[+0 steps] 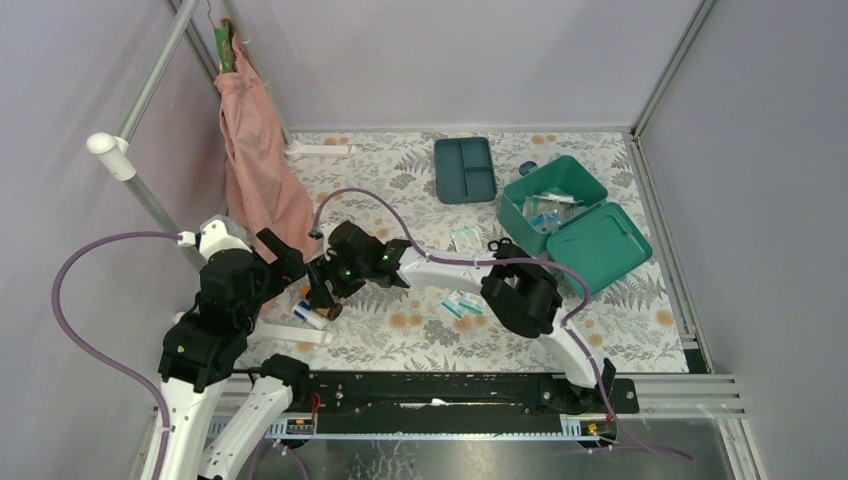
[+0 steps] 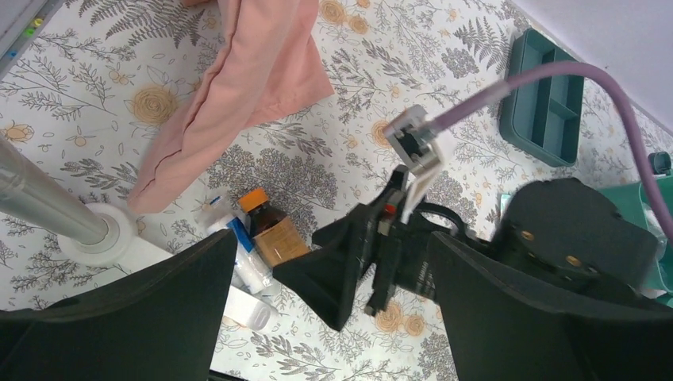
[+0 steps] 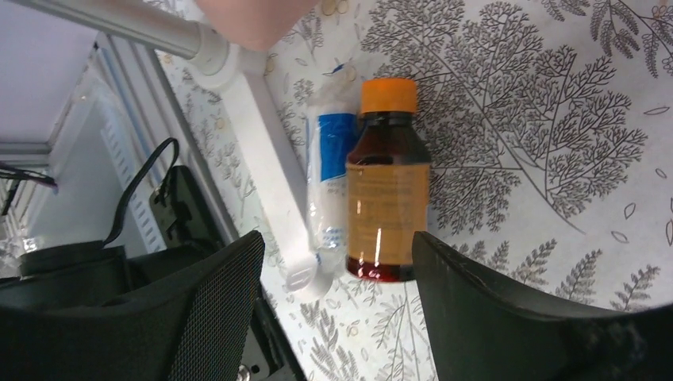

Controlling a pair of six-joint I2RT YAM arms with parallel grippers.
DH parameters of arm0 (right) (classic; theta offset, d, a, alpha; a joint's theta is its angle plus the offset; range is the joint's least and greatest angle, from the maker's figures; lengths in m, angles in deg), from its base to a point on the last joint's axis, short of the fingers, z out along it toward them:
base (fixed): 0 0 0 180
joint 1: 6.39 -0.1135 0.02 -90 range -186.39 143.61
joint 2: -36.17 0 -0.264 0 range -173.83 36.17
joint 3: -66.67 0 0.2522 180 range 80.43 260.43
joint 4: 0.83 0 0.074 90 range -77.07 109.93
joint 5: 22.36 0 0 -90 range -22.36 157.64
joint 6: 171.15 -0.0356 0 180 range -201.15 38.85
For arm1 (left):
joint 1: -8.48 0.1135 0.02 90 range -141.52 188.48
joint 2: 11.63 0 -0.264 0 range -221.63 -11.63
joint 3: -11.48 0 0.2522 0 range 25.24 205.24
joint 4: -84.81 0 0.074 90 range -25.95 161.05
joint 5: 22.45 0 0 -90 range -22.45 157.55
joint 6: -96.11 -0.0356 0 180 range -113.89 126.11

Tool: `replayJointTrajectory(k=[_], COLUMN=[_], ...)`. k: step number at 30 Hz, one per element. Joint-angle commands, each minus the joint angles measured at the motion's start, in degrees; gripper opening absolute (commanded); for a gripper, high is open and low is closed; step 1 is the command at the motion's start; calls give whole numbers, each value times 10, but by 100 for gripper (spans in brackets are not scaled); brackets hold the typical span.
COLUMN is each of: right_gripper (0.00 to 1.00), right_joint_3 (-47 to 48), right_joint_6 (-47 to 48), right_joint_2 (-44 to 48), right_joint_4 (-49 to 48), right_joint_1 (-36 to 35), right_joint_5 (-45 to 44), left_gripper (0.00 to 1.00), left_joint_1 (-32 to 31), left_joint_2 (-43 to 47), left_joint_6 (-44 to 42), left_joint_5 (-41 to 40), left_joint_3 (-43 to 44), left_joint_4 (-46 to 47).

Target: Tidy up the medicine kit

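Hovering over bottle (image 3: 387, 182), right claw (image 1: 320, 298), medicine kit (image 1: 600, 245) well apart

Probably a robotics lab test cell rather than a home: plain lilac partition walls (image 1: 480, 60) enclose the workspace on three sides; aluminium frame posts (image 1: 675, 65) stand at the corners; a black mounting rail (image 1: 450, 388) runs along the near edge; purple cables (image 2: 548, 71) loop loose; the floral tablecloth (image 1: 400, 170), hung pink garment (image 1: 255, 150) and medicine kit (image 1: 600, 248) look like staged props.

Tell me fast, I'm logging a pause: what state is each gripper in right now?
Left gripper: open, empty.
Right gripper: open, at the brown bottle, not gripping it.
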State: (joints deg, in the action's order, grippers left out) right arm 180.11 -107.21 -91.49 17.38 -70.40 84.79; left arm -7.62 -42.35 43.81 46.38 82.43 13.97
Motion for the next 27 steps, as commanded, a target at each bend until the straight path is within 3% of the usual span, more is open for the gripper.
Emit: replayJointTrajectory(k=[1,12,27], right_gripper=[76,74,64], right_joint_3=[53,107,87], right_joint_6=[16,28,49], right_joint_2=[-41,-94,-89], right_joint_4=[28,66,95], right_joint_1=[3,3,3], right_joint_5=[-22,-37,-98], left_gripper=[99,99,99], left_joint_1=[-3,-3,-3], left_joint_2=[10,12,16], left_joint_6=[-20,-28,-27], left_joint_5=[10,14,16], left_joint_3=[10,8,7], left_joint_4=[-3,-3,-3])
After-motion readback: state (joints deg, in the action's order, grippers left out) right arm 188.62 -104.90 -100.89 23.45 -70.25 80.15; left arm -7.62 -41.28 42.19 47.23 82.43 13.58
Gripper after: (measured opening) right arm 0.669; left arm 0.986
